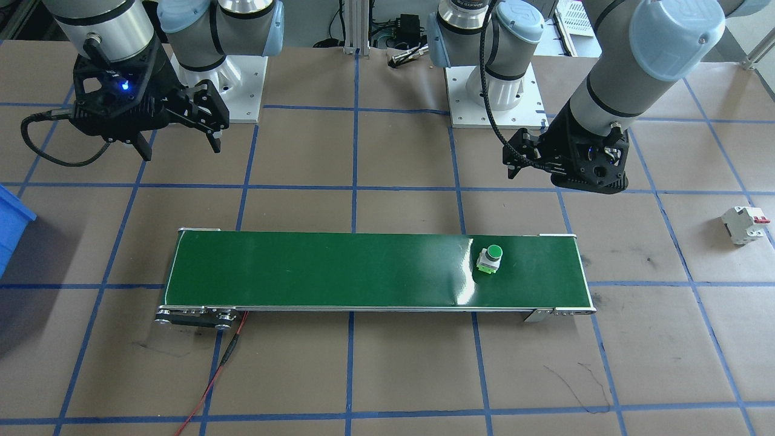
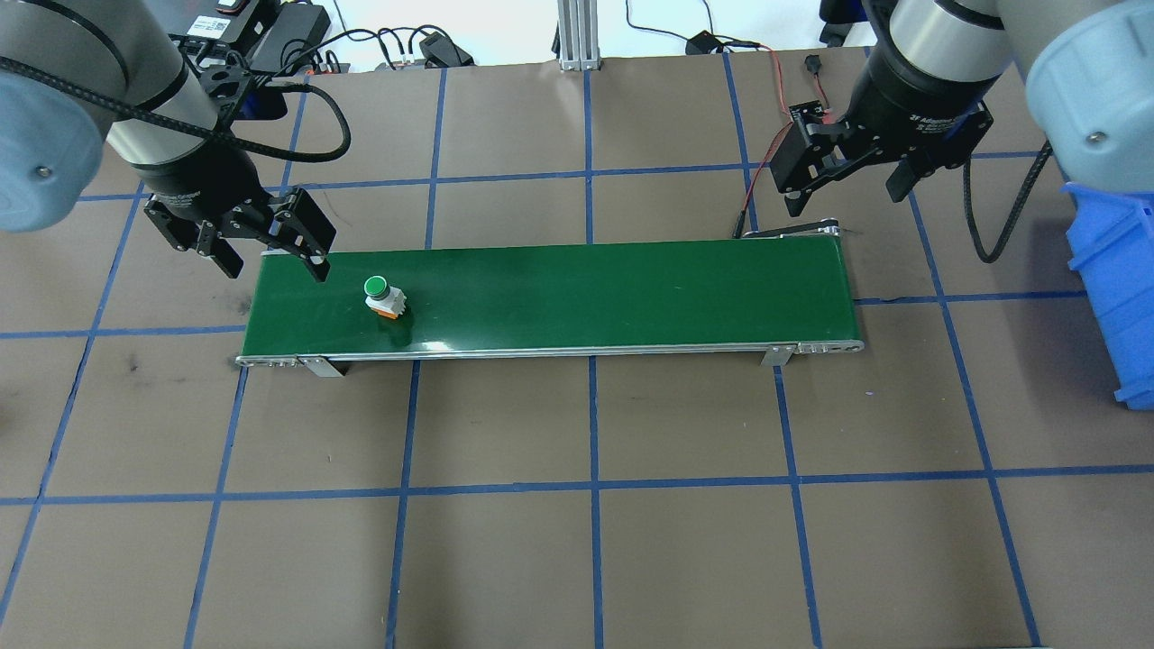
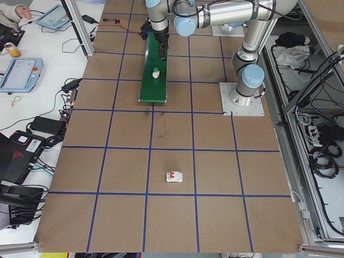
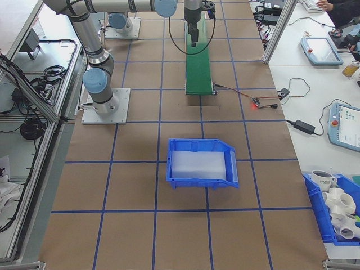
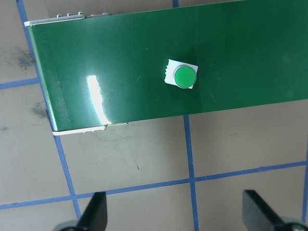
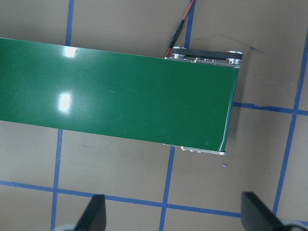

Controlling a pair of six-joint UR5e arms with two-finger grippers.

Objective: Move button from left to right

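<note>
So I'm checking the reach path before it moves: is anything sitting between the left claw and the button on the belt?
Nothing visible. The button stands alone on the green conveyor belt, near its left end. The left claw hangs open by that end, with only bare belt between them. The circuit breaker lies on the table away from the belt.

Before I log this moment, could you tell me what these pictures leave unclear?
- Button: its underside, hidden by its own body; too small in the exterior left view.
- Blue bin: cut off by the overhead view's right edge.
- Conveyor belt: cut off at the right wrist view's left edge.
</note>
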